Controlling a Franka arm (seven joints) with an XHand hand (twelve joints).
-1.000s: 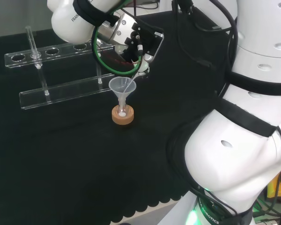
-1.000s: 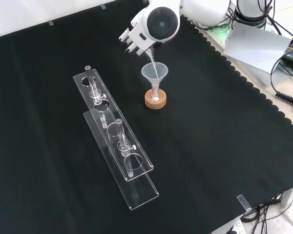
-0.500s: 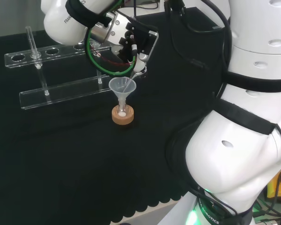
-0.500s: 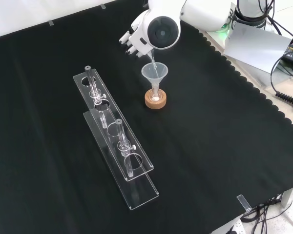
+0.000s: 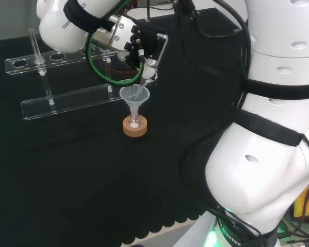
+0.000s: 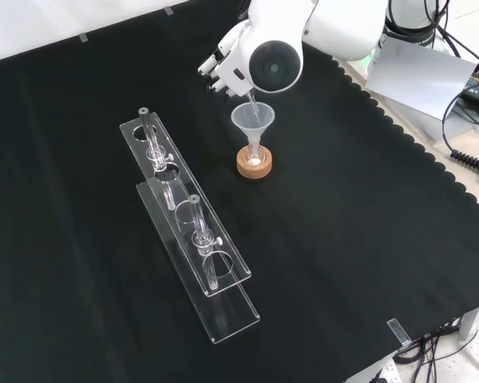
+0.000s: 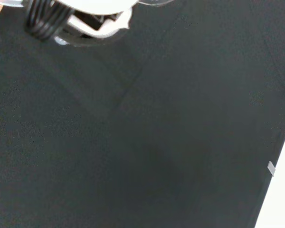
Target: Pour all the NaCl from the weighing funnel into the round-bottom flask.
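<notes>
The hand [image 5: 146,47] hovers just above and behind a clear funnel [image 5: 134,95] that stands in the neck of the small round-bottom flask [image 5: 135,122]. The flask rests on a cork ring [image 5: 135,128] and has a little white salt at its bottom. The hand's fingers [image 6: 218,69] are curled on the clear weighing funnel [image 6: 252,107], which is tilted steeply with its thin spout down inside the funnel's [image 6: 253,120] mouth. In the front view the arm's white link with its grey cap [image 6: 275,65] stands before most of the hand, above the cork ring [image 6: 255,164].
A long clear acrylic test-tube rack [image 5: 64,101] stands left of the flask in the head view, with thin tubes [image 5: 35,45] upright in it. In the front view the rack [image 6: 193,231] runs diagonally at the cloth's middle. The cloth's scalloped edge [image 6: 399,136] lies at the right.
The arm's upper link has swung left in the head view and the grey-capped link has moved right in the front view. The weighing funnel has tilted steeper; its spout stays in the funnel.
</notes>
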